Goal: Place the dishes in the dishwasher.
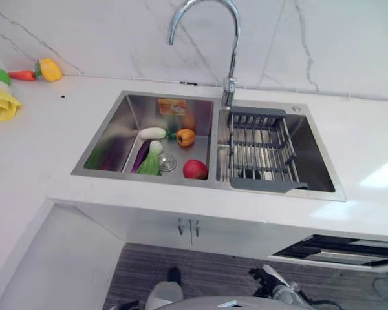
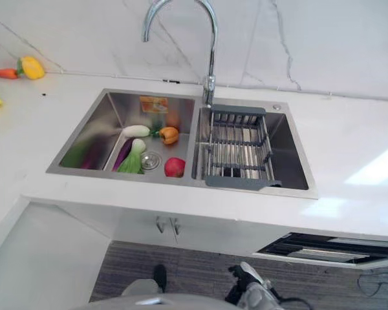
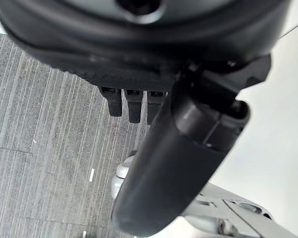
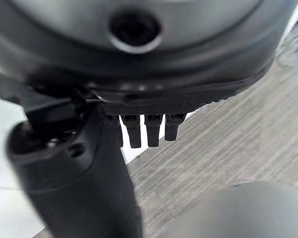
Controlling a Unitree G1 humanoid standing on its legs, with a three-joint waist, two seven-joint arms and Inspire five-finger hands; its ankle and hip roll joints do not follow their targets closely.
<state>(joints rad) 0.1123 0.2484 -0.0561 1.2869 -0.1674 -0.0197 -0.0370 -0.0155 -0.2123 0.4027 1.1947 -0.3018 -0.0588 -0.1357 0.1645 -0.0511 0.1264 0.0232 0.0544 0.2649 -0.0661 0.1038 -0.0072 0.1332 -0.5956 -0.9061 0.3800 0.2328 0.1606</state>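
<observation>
A double stainless-steel sink (image 1: pixel 110 139) set in a white stone tabletop (image 1: pixel 45 142) holds toy produce: a red apple (image 1: pixel 194 169), an orange pepper (image 1: pixel 185 137), a white radish (image 1: pixel 152 133) and a green leafy vegetable (image 1: pixel 151 159). No dishes can be seen; the grey wire draining rack (image 1: pixel 258 152) sits empty, and the partly open dishwasher drawer (image 1: pixel 339 250) lies low at the right. Both the left hand (image 3: pixel 139 99) and right hand (image 4: pixel 149 126) hang by the floor, fingers straight, holding nothing. The risk, on this evidence, is picking up produce instead of dishes, or clipping the tall chrome tap (image 1: pixel 227 45).
</observation>
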